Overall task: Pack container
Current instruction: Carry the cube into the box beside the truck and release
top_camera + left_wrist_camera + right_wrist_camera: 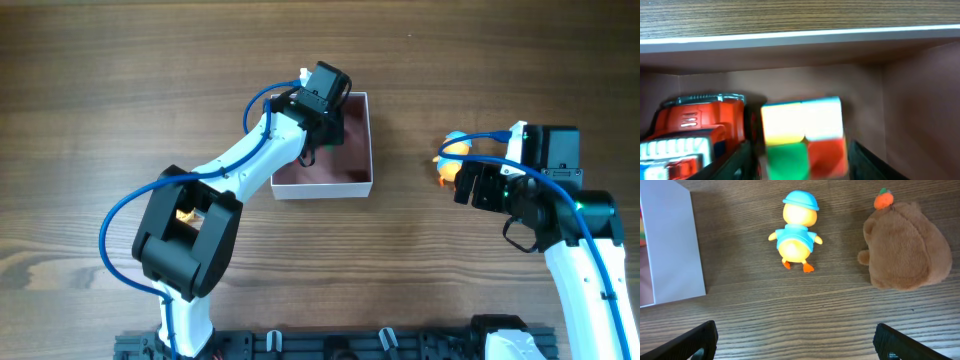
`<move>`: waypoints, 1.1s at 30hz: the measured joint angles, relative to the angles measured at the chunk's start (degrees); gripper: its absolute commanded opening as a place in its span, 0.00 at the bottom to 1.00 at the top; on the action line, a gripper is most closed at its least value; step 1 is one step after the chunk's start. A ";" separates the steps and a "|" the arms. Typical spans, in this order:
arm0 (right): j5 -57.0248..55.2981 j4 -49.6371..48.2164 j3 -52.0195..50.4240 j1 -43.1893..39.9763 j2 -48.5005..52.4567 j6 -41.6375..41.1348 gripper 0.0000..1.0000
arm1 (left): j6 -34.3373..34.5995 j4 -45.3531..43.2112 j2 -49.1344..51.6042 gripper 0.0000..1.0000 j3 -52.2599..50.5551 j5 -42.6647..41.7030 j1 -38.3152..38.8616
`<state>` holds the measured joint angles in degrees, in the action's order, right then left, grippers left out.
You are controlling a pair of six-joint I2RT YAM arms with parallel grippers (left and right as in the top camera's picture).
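The container is a square white-walled box with a pink inside, at the table's middle. My left gripper reaches down into it. In the left wrist view its fingers are opening around a multicoloured cube in the box. A red toy truck lies in the box to the cube's left. My right gripper is open and empty over bare table, right of the box. A yellow duck toy in blue and a brown plush bear lie ahead of its fingers.
The duck shows partly beside the right wrist in the overhead view; the bear is hidden under that arm. The box's white outer wall stands left of the duck. A dark rail runs along the table's front edge.
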<state>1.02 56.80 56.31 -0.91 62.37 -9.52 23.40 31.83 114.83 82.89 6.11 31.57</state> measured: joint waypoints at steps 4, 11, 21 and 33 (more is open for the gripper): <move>0.00 0.00 0.00 0.00 0.00 0.00 1.00 | -0.02 0.00 0.02 0.64 0.00 -0.13 0.09; 0.00 0.02 0.00 0.00 0.00 0.00 1.00 | -0.79 0.31 0.04 0.52 0.94 -0.11 0.39; 0.00 0.02 0.00 0.00 0.02 0.02 1.00 | -3.02 -0.85 -0.48 0.33 4.61 0.02 4.33; 0.00 0.04 0.00 0.00 0.00 0.00 1.00 | -2.99 -5.05 5.88 0.37 4.74 -0.63 4.33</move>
<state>1.02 56.84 56.31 -0.91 62.37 -9.52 20.40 26.79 120.70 87.64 5.48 35.90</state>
